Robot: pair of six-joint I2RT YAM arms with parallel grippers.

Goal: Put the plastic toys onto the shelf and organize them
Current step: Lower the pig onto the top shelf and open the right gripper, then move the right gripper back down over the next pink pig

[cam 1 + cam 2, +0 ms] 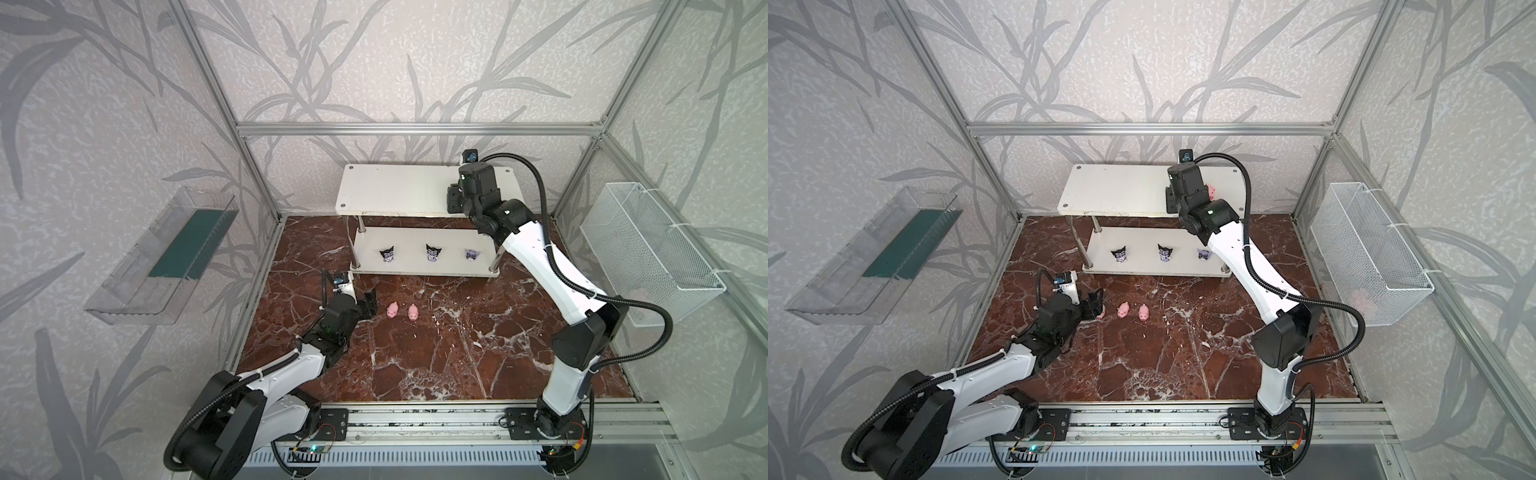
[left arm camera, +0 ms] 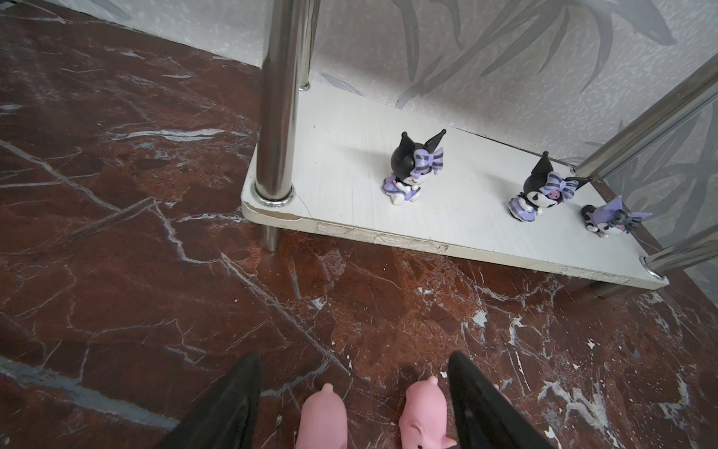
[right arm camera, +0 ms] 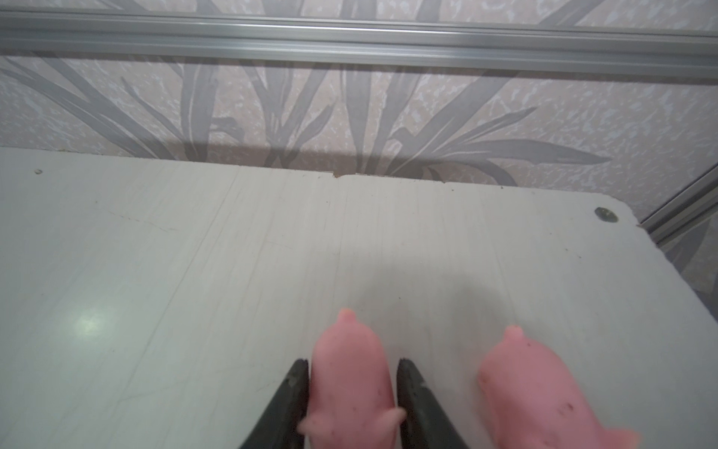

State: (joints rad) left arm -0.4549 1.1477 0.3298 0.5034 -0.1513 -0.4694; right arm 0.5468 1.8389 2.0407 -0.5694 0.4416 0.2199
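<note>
Pink plastic, tiny and pig-shaped: one figure [image 3: 349, 381] lies on the upper board [image 3: 194, 272] of the white two-tier shelf with shiny metal posts [image 1: 399, 187]. It sits between my right jaws, which stand slightly parted, a thin sliver showing at each flank. Its long axis runs front to back, tail nub toward the wall. A second pink pig [image 3: 536, 392] lies parallel just beside it, nearer the bolted right corner.

My left jaws gape wide and hold nothing, low over the red-brown marble counter [image 1: 457, 353]. Two more pink pigs [image 1: 1122, 309] [image 1: 1144, 311] lie side by side just right of them, snouts toward the near edge. A third [image 1: 1100, 316] is mostly hidden beneath them.

The right arm [image 1: 536, 266] rises from the front rail, elbow high, wrist bent down over the shelf's right end. The left arm [image 1: 291, 365] stretches forward, low.

On the lower board [image 1: 411, 266] three black-and-lilac horned figurines are in a row: left [image 1: 388, 254] and middle [image 1: 432, 252] upright, paler right [image 1: 471, 254] lying down.

Bare board runs from the right jaws to the shelf's left end.
</note>
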